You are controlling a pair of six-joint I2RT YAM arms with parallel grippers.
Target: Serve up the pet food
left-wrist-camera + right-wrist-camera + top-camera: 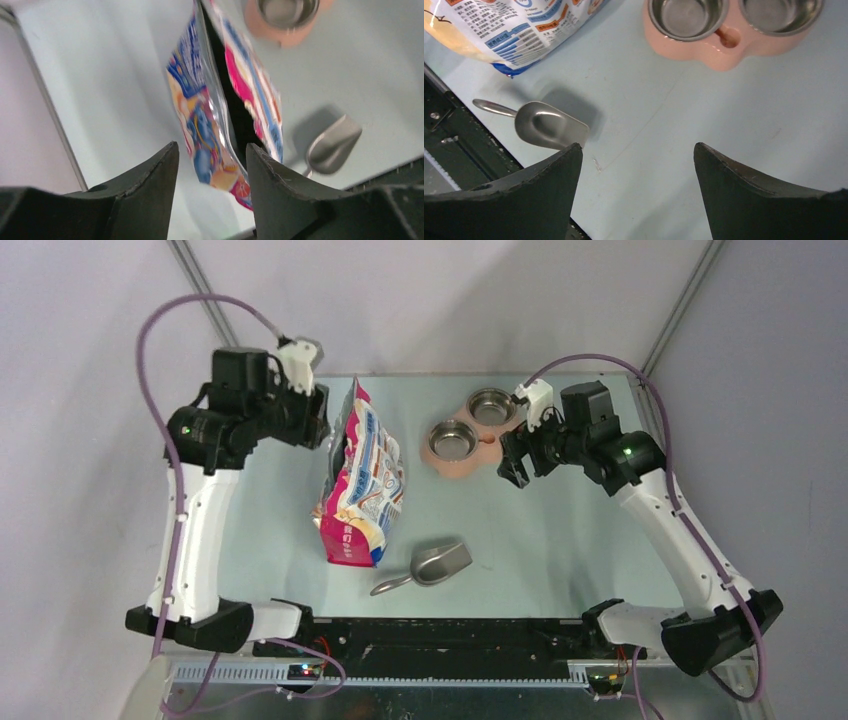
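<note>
The pink-white-blue printed bag [360, 480] stands mid-table with its top open. No pet food shows; the inside of the bag is a dark gap in the left wrist view [225, 100]. The grey metal scoop [430, 565] lies empty in front of the bag. The pink feeder [452, 462] holds two empty steel bowls. My left gripper [322, 425] is open beside the bag's upper left edge, and its jaws [211, 147] hold nothing. My right gripper [512, 465] is open and empty just right of the feeder, above bare table [638, 147].
The right wrist view shows the scoop [549, 127], the feeder [724, 50] and the bag's lower corner [509, 25]. The left wrist view shows the scoop [332, 145] and one bowl [287, 15]. A black rail [440, 630] runs along the table's near edge.
</note>
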